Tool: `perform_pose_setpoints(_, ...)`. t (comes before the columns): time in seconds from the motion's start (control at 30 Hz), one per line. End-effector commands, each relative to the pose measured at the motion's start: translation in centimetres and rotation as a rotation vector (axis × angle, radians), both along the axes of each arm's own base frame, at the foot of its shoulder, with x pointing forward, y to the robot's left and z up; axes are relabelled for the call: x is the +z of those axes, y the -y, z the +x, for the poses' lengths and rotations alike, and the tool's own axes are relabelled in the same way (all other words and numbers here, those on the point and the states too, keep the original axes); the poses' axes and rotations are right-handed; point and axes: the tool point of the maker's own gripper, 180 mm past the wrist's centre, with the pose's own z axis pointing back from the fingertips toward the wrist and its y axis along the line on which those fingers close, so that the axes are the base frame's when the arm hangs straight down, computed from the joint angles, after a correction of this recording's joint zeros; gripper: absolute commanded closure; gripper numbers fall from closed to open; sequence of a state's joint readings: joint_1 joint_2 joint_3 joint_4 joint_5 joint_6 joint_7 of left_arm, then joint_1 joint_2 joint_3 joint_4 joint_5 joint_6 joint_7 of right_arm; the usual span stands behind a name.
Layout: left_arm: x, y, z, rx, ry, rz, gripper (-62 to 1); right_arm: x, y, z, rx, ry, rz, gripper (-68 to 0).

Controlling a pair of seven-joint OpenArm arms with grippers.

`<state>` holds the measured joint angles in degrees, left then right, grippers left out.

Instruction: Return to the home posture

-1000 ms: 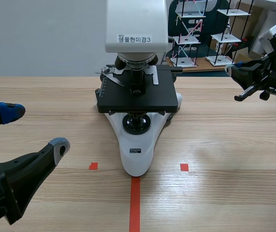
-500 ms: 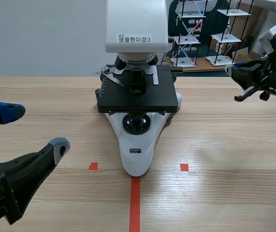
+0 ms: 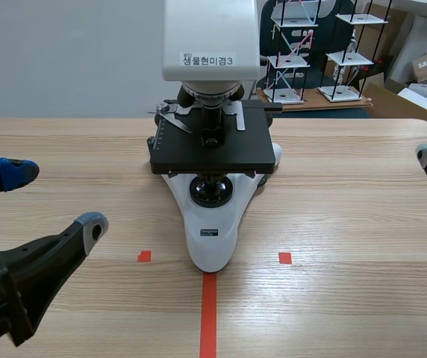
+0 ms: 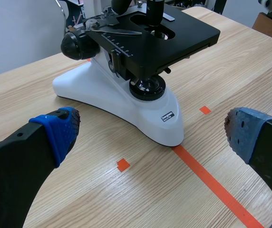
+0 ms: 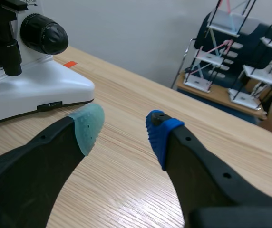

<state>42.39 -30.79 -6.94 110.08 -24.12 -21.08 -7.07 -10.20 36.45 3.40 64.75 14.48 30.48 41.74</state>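
Microscope [image 3: 212, 149] stands mid-table, white foot toward the robot, on the end of the orange-red tape line [image 3: 209, 313]; taking it as dial centre, 12 o'clock is the far edge. Left gripper [image 3: 53, 198] sits low between 8 and 9 o'clock, well apart from the foot. Its jaws are released and spread wide, with only bare table [image 3: 333, 224] and tape between the blue pad and the grey one, and its position matches where it was a second ago. The change is on the other side. Half a second back the right arm was raised at about 2 o'clock, fingers pointing in toward the stage. Now the right gripper [image 5: 125, 128] has moved level toward the robot and drawn out to about 3 o'clock, and only its fingertips show at the table's right margin. Its wrist camera shows the jaws released, the pads moderately parted and holding nothing, with the microscope's foot and focus knob [image 5: 44, 33] off to one side and clear of contact. Judgement: with the task being a return to home posture, this looks like the right arm retracting to match the parked left, so nearly done. Whether the right arm has settled cannot be told from here. Nothing is carried, so little seems at risk.
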Motion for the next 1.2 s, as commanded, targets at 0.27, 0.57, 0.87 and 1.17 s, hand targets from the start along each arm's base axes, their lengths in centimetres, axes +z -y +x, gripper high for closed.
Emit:
perform_pose_setpoints(0.27, 0.4, 0.1, -0.1, 0.004, 0.008, -0.02, -62.3, 5.3, -5.9, -4.4, 0.033, 0.103, 0.016, -49.3)
perform_pose_setpoints(0.57, 0.4, 0.1, -0.1, 0.004, 0.008, -0.02, -62.3, 5.6, -10.5, -9.0, 0.123, 0.004, 0.037, -59.6)
perform_pose_setpoints(0.87, 0.4, 0.1, -0.1, 0.004, 0.008, -0.02, -62.3, 5.0, -11.1, -9.8, 0.113, -0.058, 0.064, -62.2)
perform_pose_setpoints(1.17, 0.4, 0.1, -0.1, 0.004, 0.008, -0.02, -62.3, 4.5, -11.0, -9.8, 0.106, -0.082, 0.052, -62.1)
